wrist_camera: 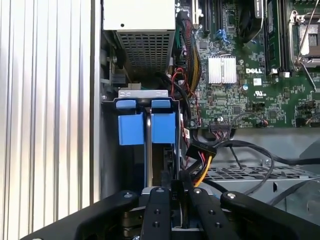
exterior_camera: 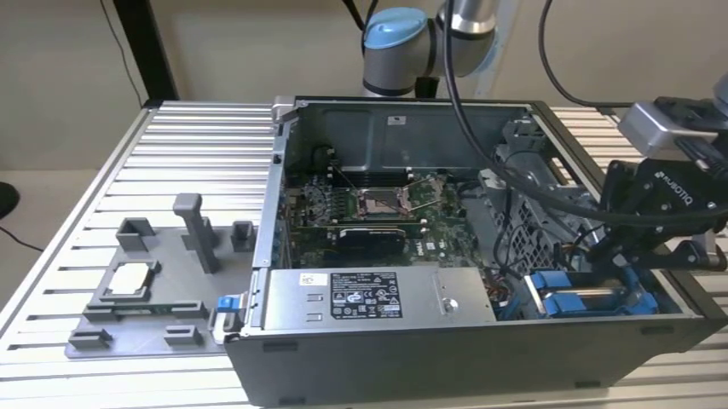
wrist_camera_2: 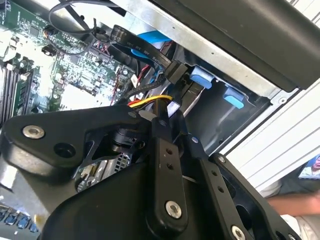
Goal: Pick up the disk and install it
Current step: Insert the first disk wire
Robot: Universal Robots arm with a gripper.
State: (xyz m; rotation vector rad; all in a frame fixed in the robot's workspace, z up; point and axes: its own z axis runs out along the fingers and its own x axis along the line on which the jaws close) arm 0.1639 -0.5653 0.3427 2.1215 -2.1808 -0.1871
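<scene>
Gripper (exterior_camera: pixel 623 271) low over the drive bay, fingers drawn together; whether they grasp anything I cannot tell.
Blue-framed disk (wrist_camera: pixel 147 127) sits in the bay of the computer case (exterior_camera: pixel 455 362), beside the motherboard (wrist_camera: pixel 250 75); cables (wrist_camera: pixel 200 165) crowd alongside.

An open grey metal computer case (exterior_camera: pixel 376 358) sits on a ribbed silver desk (exterior_camera: pixel 193 162). Inside it lies a green circuit board (exterior_camera: pixel 376 204), and beside that a big grey box with a black label (exterior_camera: pixel 366 296). On the exterior view's left, a grey plastic holder tray (exterior_camera: pixel 142 298) carries a small square silver chip (exterior_camera: pixel 125 279)
</scene>
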